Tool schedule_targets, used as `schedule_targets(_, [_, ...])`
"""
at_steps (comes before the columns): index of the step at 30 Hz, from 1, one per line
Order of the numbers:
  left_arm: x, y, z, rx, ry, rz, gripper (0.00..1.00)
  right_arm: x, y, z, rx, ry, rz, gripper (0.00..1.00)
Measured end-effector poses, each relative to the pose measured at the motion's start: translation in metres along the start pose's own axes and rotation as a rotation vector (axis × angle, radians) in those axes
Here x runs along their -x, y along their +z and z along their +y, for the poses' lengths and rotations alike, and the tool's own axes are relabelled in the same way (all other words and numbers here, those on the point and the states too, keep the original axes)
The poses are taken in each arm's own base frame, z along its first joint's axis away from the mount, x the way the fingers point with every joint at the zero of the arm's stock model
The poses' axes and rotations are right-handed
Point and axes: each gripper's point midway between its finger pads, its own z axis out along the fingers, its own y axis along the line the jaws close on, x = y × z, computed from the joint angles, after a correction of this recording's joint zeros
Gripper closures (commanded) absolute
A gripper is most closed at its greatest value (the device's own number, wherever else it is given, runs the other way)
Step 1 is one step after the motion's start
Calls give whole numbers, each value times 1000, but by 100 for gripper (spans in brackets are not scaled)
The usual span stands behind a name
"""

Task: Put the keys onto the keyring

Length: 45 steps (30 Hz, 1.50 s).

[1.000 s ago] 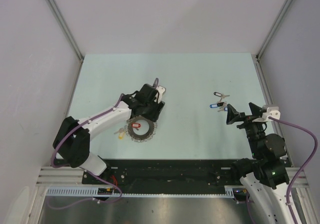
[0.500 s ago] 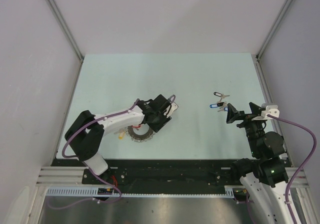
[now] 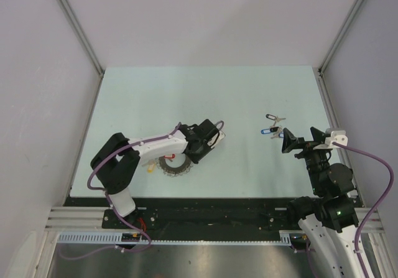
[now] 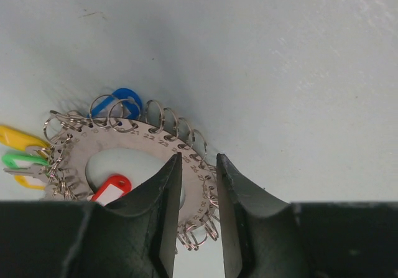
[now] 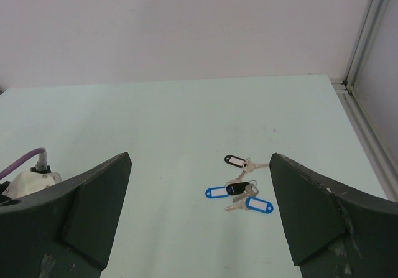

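L gripper point(image 4: 196, 166): jaws narrow, straddling the flat band of the keyring point(image 4: 118, 138), one finger over the centre hole, the other at the outer edge among the small split rings. Can't tell if the pads actually pinch the band. Prob. set this way to pin or lift the ring so a key can be fed on. The ring lies flat on the table point(image 4: 298, 54), right under the fingertips and running off to one side. Red tag point(image 4: 112, 188) sits beside the inner finger, blue tag point(image 4: 124, 97) ahead at the far rim, yellow tag point(image 4: 18, 138) and green tag point(image 4: 22, 160) furthest out. Writing: nos. stamped by the holes, 22 and 23 legible, rest too small; no brand seen. R gripper point(image 5: 200, 160): jaws wide, empty, hanging above the table. The keys point(image 5: 239, 191) lie ahead between its fingers, well apart from the ring, but it points level, not lined up for a pick. They carry blue and black tags w/ unreadable label windows.
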Motion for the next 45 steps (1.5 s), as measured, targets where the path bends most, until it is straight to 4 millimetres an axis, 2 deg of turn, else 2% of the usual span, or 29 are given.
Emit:
schedule_targets(4, [-2, 3, -6, 2, 19, 12, 71, 0, 0, 0, 0, 0, 0, 0])
schedule_targets(11, [-6, 9, -4, 26, 20, 35, 71, 0, 0, 0, 0, 0, 0, 0])
schedule_targets(17, [2, 4, 9, 85, -9, 9, 73, -2, 0, 0, 0, -3, 5, 0])
schedule_targets(23, [23, -4, 31, 115, -91, -54, 75, -3, 0, 0, 0, -5, 5, 0])
schedule_targets(27, [22, -3, 41, 127, -118, -55, 76, -2, 0, 0, 0, -4, 3, 0])
schedule_targets(45, [14, 13, 25, 62, -100, -5, 74, -6, 0, -1, -1, -9, 9, 0])
